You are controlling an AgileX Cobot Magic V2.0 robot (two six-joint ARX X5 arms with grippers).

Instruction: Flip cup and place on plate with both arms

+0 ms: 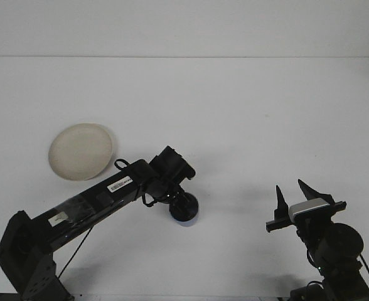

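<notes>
The left tool (183, 207) covers most of the blue cup (186, 219); only its lower rim shows. Whether its fingers grip the cup cannot be determined. The bottom edge crops the right arm (335, 263).

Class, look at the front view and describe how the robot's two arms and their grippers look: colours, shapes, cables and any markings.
The left arm is a long glossy black beam with white label stickers and loose black cables looping near its wrist. The right gripper has two pointed black fingers on a black bar with a silver-grey block, above a rounded black joint.
</notes>
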